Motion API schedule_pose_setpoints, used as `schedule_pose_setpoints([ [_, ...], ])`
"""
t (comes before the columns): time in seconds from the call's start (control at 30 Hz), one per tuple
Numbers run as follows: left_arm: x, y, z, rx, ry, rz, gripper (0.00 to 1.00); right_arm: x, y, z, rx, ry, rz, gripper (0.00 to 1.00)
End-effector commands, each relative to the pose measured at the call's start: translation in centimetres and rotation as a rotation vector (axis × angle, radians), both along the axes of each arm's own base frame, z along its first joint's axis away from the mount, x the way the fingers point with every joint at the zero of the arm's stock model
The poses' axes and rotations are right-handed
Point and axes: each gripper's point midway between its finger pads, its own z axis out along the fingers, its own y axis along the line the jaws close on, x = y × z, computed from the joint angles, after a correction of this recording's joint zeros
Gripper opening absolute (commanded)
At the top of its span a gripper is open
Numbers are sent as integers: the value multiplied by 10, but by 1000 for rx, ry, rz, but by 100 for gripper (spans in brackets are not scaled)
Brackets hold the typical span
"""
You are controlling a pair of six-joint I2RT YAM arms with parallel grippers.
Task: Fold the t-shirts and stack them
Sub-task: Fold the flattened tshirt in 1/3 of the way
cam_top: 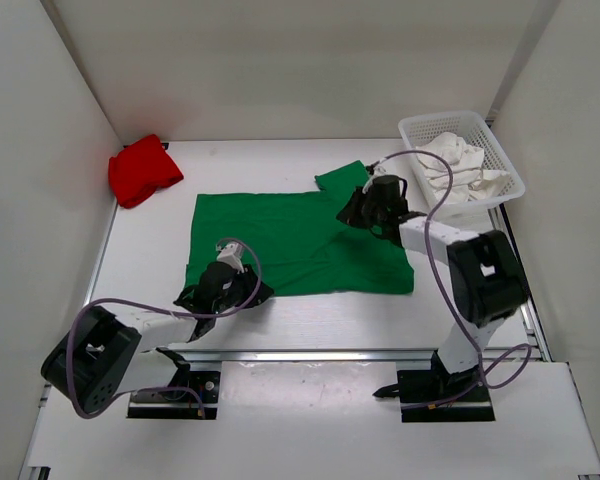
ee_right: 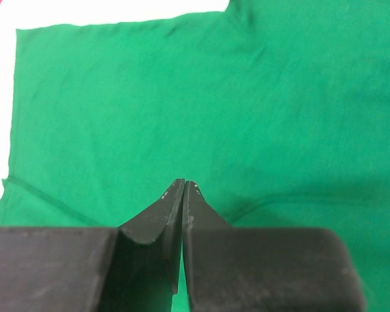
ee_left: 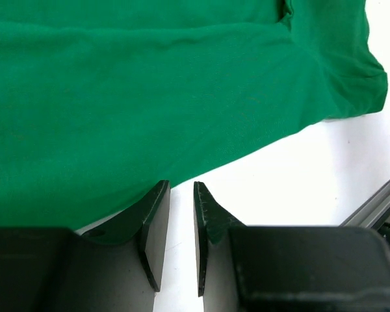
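On the white surface (cam_top: 310, 312), your barely parted left end effector (ee_left: 182, 186) could miss the hem of the green cloth t-shirt (ee_left: 149, 97); the right end effector (ee_right: 184, 184) is clenched shut.

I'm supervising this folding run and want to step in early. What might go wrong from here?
The fingers of the left gripper frame bare table at the very hem of the green t-shirt, so closing there may catch nothing. The right gripper is shut over the shirt; pressing down like that would likely bunch the flat cloth rather than grip it.
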Motion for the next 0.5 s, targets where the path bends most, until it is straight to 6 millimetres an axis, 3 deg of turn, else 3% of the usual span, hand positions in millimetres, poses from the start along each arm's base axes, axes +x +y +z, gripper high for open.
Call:
schedule_pose_setpoints([
  [0.0,8,-7,13,15,-40,-14,32,-39,-9,2,1,-19,-10,0],
  [0.1,14,-16,14,51,-38,-39,33,-71,-13,-24,22,34,5,0],
  [0.27,27,-54,22,121,-56,-130,31,-106,-18,-33,-31,39,10,0],
  [0.3,22,-57,12,145,-30,-148,31,-108,-16,-32,-39,28,11,0],
  [0.47,13,-35,-25,201,73,-123,30,-127,-29,-54,-98,99,-3,0],
])
